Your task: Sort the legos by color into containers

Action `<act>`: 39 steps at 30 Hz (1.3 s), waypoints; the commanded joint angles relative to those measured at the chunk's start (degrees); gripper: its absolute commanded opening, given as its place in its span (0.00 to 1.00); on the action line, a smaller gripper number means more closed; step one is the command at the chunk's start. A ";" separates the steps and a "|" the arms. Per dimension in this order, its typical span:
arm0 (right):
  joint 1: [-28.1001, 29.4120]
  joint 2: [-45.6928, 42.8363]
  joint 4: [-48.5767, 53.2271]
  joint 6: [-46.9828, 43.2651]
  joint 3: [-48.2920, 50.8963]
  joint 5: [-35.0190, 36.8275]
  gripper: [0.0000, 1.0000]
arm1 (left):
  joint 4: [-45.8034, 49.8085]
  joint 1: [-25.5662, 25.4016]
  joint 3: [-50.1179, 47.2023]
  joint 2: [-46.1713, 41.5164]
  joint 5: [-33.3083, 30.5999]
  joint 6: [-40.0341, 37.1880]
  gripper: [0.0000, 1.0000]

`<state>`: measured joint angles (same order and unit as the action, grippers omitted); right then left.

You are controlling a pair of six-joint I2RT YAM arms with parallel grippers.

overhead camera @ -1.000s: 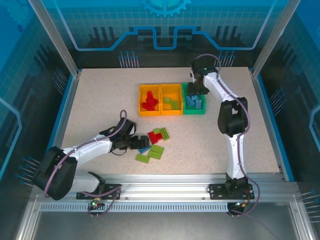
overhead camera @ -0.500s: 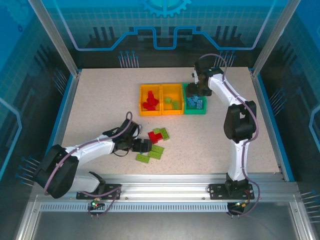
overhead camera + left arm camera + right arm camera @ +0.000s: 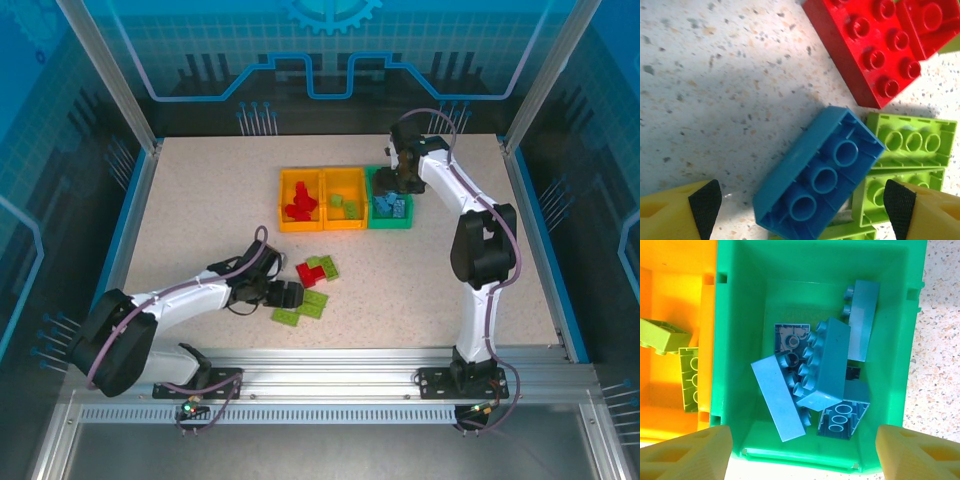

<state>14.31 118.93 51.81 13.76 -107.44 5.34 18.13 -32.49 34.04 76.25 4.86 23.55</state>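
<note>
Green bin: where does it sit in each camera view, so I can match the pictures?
Top external: green bin at the right end of the bin row.
Right wrist: the bin sits mid-frame, blue bricks inside.
Shared landmark: the yellow bin with lime bricks, joined to its left side.

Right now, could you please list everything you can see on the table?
orange-yellow bins: two, left and middle of the joined row
green bin: one, right end
binned red legos: several, left bin
binned green legos: at least two, lime, middle bin
binned blue legos: about five, green bin
loose red legos: two, on the table in front of the bins
loose green legos: about four, lime, beside those
loose blue lego: one, upside down
left gripper: open, straddling the loose blue lego
right gripper: open, above the green bin
</note>
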 commanded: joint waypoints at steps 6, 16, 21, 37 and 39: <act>-0.68 -1.60 -0.35 1.27 1.08 -1.48 0.78 | 4.55 -2.17 2.70 2.41 -4.44 0.02 0.87; -1.07 -1.86 -0.66 1.18 2.13 -1.67 0.78 | 3.87 -2.19 3.57 3.88 -5.95 2.85 0.70; -1.21 -2.21 -1.01 1.18 2.76 -1.80 0.78 | 4.48 -2.15 4.04 4.90 -8.13 5.25 0.64; -1.74 -2.90 -1.89 1.27 4.14 -2.28 0.78 | 4.73 -2.16 6.42 6.53 -8.34 5.28 0.63; -1.83 -3.07 -1.89 1.31 4.25 -2.29 0.78 | 4.36 -2.19 6.52 7.09 -7.90 5.28 0.57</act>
<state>13.43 118.72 50.26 14.20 -103.81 4.01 21.61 -34.41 39.22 82.30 -3.62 29.63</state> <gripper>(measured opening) 0.784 0.579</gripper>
